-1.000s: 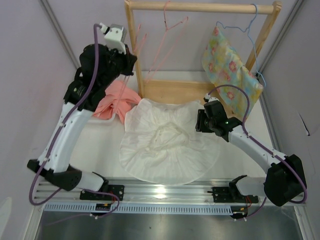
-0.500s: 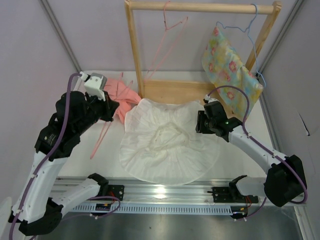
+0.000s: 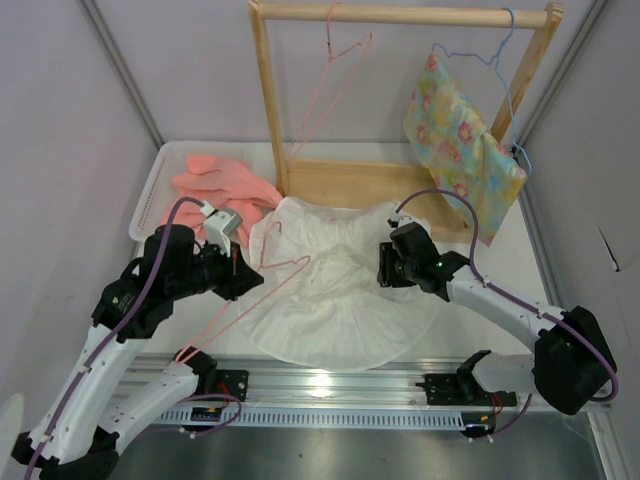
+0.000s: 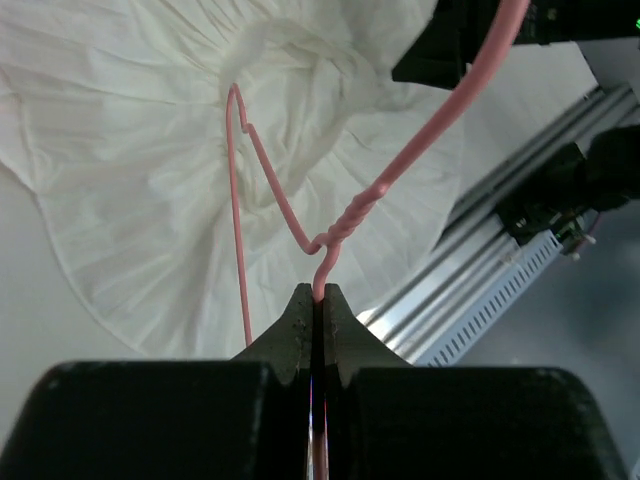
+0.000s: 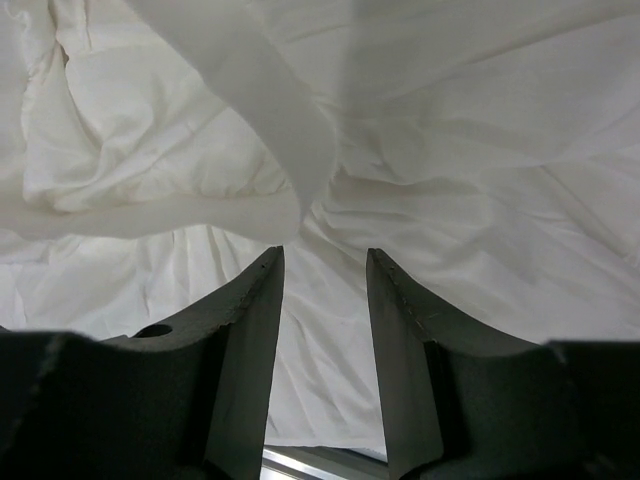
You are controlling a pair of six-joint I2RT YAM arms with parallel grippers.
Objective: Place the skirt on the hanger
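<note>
The white ruffled skirt [image 3: 335, 300] lies spread flat on the table in front of the rack. My left gripper [image 3: 243, 272] is at the skirt's left edge, shut on the shoulder of the pink wire hanger [image 3: 286, 266]. In the left wrist view the hanger [image 4: 352, 213] sticks out from the shut fingertips [image 4: 315, 290] over the skirt [image 4: 150, 150], near its gathered waist. My right gripper [image 3: 381, 266] is open and empty, low over the skirt's right half. In the right wrist view its jaws [image 5: 322, 255] stand apart just above the folded fabric [image 5: 480, 150].
A wooden rack [image 3: 400, 14] stands at the back with a second pink hanger [image 3: 335, 45] and a light blue hanger [image 3: 490, 55] carrying yellow floral cloth [image 3: 460, 130]. Salmon-pink clothes [image 3: 220, 185] lie at the back left. A metal rail [image 3: 330, 385] runs along the near edge.
My left arm has come down from the rack to the skirt's left edge, carrying the pink hanger. My right gripper has shifted slightly left over the skirt.
</note>
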